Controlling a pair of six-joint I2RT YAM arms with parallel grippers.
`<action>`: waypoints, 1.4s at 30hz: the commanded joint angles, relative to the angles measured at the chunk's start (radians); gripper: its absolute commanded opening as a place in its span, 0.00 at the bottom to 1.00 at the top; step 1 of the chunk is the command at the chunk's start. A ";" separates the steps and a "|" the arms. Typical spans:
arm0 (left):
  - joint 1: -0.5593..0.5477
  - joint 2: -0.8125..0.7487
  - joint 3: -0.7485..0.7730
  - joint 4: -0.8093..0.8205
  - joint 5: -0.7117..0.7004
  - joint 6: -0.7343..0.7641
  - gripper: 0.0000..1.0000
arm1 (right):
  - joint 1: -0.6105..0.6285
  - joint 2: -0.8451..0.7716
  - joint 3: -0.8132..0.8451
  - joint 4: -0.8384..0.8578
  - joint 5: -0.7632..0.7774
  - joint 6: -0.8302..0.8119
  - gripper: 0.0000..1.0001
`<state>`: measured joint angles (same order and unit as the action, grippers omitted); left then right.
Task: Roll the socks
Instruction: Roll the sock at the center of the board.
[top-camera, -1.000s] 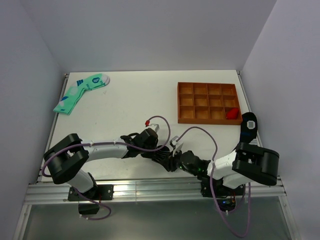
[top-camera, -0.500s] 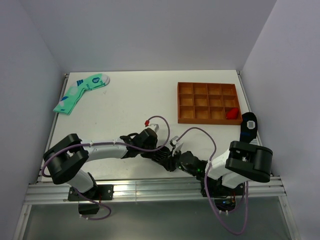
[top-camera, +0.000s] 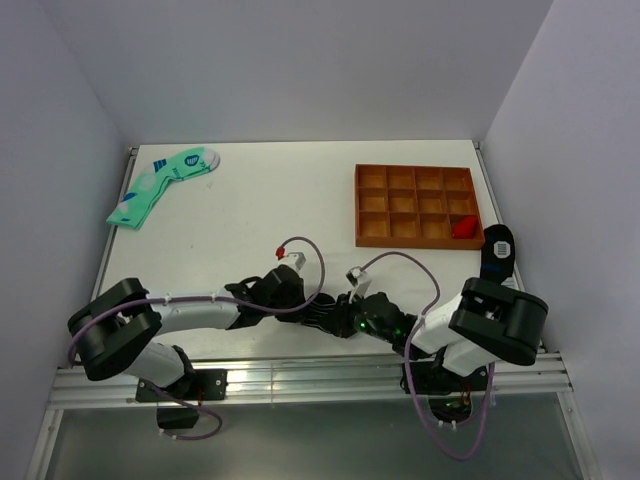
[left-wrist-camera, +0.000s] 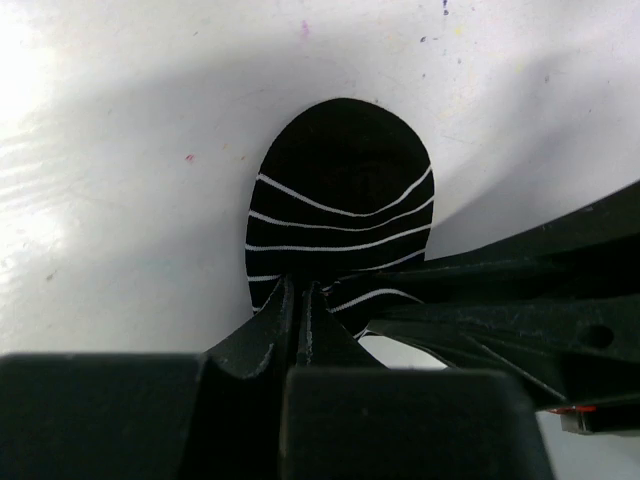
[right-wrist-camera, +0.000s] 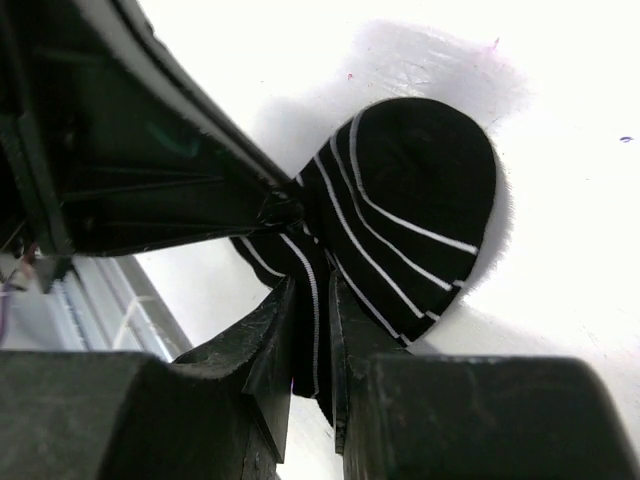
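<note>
Black striped sock (left-wrist-camera: 340, 200) pinched from two sides

Aluminium rail (top-camera: 300, 380) runs along the near edge of the white table (top-camera: 250, 230), with both arm bases bolted beside it. Just beyond the rail, at the front middle of the table, the two arms fold inward until their tips meet. The striped sock lies there on the table top, a short black knit piece with thin white cross stripes; from the top view it is almost wholly hidden under the two tips.

The left gripper (left-wrist-camera: 303, 300) has its fingers pressed together on a bunch of the sock's fabric, so the stripes pucker toward the pinch; the rounded end of the sock lies flat beyond it. The right gripper (right-wrist-camera: 312, 300) comes in from the opposite side; its fingers stand nearly together with a fold of the same sock caught between them; the two tips sit just beside each other, almost touching. Purple cables (top-camera: 400, 262) loop above both wrists.

Farther right, at the table's right edge, lies a dark item (top-camera: 497, 248) with a pale patch; what it is cannot be told. Beyond it stands a wooden compartment tray (top-camera: 416, 168), with a small red object (top-camera: 463, 228) in its near right compartment. Mint-green socks (top-camera: 160, 185) with blue marks lie at the far left corner, well apart from the arms.
</note>
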<state>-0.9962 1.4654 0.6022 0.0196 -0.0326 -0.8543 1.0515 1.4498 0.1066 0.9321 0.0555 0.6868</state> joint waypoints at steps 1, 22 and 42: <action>-0.021 -0.031 -0.077 -0.090 0.037 -0.049 0.02 | -0.057 0.055 0.001 -0.151 -0.045 0.040 0.20; -0.170 -0.252 -0.246 0.012 -0.237 -0.243 0.04 | -0.232 0.167 0.130 -0.394 -0.411 0.092 0.18; -0.225 -0.501 -0.473 0.339 -0.418 -0.169 0.42 | -0.301 0.245 0.300 -0.711 -0.618 0.030 0.17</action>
<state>-1.2079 0.9943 0.1829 0.2131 -0.4152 -1.0615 0.7624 1.6356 0.4301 0.4747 -0.6312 0.7895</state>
